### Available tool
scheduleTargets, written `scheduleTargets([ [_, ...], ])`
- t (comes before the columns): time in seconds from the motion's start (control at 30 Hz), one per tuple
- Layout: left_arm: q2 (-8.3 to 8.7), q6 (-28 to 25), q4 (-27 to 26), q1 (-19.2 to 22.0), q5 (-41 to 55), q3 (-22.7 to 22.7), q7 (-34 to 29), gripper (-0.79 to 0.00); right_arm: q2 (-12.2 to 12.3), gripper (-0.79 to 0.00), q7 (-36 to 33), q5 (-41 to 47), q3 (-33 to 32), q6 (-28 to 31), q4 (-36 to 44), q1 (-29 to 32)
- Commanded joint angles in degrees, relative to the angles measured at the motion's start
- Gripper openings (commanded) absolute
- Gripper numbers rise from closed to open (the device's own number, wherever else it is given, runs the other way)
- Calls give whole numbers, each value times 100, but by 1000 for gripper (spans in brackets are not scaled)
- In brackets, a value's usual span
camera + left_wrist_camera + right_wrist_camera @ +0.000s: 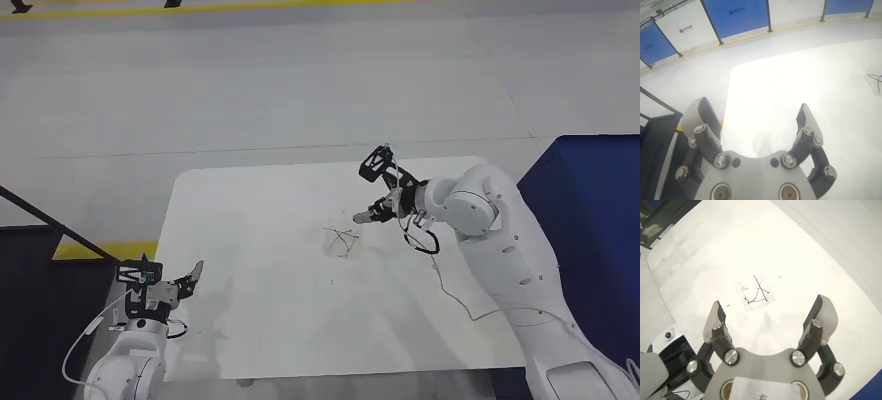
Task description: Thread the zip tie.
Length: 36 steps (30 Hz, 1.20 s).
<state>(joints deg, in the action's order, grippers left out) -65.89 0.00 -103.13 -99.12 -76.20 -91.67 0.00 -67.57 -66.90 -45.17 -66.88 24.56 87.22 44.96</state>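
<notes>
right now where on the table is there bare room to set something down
Bare: the wide table stretch between the left gripper and the zip ties, plus the far left corner. Crowded only around the ties, with the right gripper close by.

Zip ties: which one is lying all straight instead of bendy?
The straight zip tie, which cuts across the middle of the little pile in one stiff line. The other zip ties it crosses all curve.
</notes>
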Motion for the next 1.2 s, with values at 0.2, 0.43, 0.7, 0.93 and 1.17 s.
scheduleTargets([
  [0.2,0,0,0,0,0,0,0,0,-208,0,-1302,1401,1056,-19,-1301,-1242],
  [0.43,0,0,0,0,0,0,0,0,-711,0,-1137,2640,3313,147,-3463,-2983],
  [0.7,0,0,0,0,0,0,0,0,-1060,0,-520,2903,4683,764,-4404,-3708],
  [0.93,0,0,0,0,0,0,0,0,-1045,0,-267,2584,4978,1016,-3991,-3576],
  [1.17,0,0,0,0,0,0,0,0,-996,0,322,2420,5657,1605,-3636,-3809],
])
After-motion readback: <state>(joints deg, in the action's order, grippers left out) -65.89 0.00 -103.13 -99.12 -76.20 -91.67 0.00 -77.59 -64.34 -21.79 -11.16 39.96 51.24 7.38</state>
